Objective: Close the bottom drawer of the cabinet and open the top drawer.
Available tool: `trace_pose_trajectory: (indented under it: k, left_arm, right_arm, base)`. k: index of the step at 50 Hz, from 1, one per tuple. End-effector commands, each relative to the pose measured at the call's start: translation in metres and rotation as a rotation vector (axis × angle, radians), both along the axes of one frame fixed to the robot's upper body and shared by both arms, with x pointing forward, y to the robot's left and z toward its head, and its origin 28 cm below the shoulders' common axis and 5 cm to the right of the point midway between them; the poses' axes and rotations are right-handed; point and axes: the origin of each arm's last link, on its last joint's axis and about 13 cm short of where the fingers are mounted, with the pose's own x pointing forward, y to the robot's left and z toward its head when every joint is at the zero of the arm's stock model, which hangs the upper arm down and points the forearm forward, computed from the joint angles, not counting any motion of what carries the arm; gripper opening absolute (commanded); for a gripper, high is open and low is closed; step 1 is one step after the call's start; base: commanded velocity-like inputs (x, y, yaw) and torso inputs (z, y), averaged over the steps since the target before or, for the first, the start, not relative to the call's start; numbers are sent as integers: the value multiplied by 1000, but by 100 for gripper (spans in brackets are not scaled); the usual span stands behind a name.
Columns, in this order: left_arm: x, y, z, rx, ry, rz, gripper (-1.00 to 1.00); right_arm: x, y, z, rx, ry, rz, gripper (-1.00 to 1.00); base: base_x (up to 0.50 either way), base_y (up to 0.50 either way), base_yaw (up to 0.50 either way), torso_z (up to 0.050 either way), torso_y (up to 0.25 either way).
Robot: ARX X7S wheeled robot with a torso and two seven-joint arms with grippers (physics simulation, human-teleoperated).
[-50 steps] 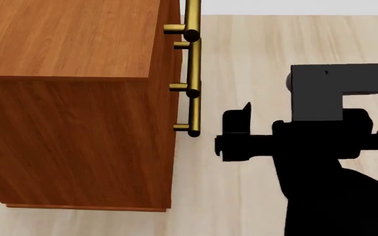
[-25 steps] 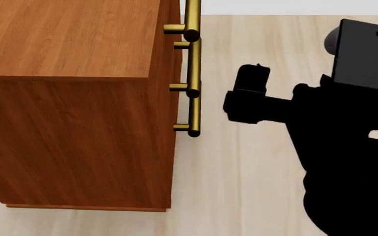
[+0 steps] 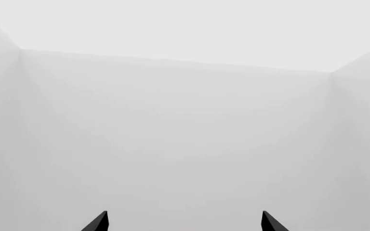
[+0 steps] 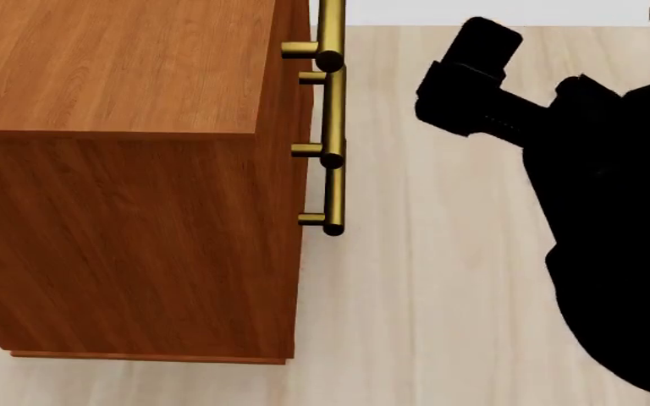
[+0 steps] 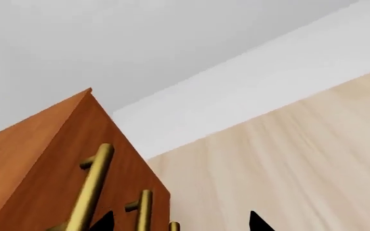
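A: Head view shows the cabinet (image 4: 122, 178) from above, filling the left of the picture, with three brass handles stacked down its front edge. All three drawers look flush with the cabinet face, so the bottom drawer (image 4: 298, 254) seems to be shut already, though from this steep angle its front is only a thin strip.

B: Then the step in hand is likely the second one, opening the top drawer (image 4: 294, 34). Where is the right gripper (image 4: 466, 72)?

A: Out over the pale floor (image 4: 415, 279), near the upper handles but clearly apart from them, touching nothing. Its wrist camera looks along the handles from beside the cabinet, and the two dark fingertips (image 5: 257, 222) stand apart with nothing between them.

B: And the left gripper (image 3: 183, 222)?

A: Its camera sees only blank grey walls. The tips sit spread at the frame edge, holding nothing; it is absent from the head view.

B: So the next move probably calls for bringing the right gripper in toward the top handle (image 4: 331, 30), lining the spread fingers around the bar, closing on it, then pulling straight outward.

A: Care is needed to pick the uppermost bar, since the handles lie close together.
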Motion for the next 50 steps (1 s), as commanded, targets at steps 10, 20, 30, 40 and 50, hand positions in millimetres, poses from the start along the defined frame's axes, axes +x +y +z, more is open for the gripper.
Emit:
trace_pose_trajectory:
  k: [10, 20, 30, 40, 50]
  left_arm:
    - [0, -2, -1, 8, 1, 0, 100]
    - [0, -2, -2, 8, 3, -2, 100]
    - [-1, -2, -1, 10, 2, 2, 100]
    - [-1, -1, -2, 10, 3, 3, 100]
    - [0, -1, -2, 10, 4, 2, 100]
  right_arm:
    - [9, 3, 10, 268, -59, -16, 100]
    - [13, 6, 8, 362, -67, -4, 100]
    - [21, 12, 1, 467, -64, 20, 100]
    - [27, 22, -5, 555, -44, 60, 100]
    - [34, 30, -12, 610, -23, 84, 100]
  base:
    - [0, 0, 0, 0, 0]
    - [0, 0, 0, 0, 0]
    - [0, 0, 0, 0, 0]
    - [0, 0, 0, 0, 0]
    - [0, 0, 0, 0, 0]
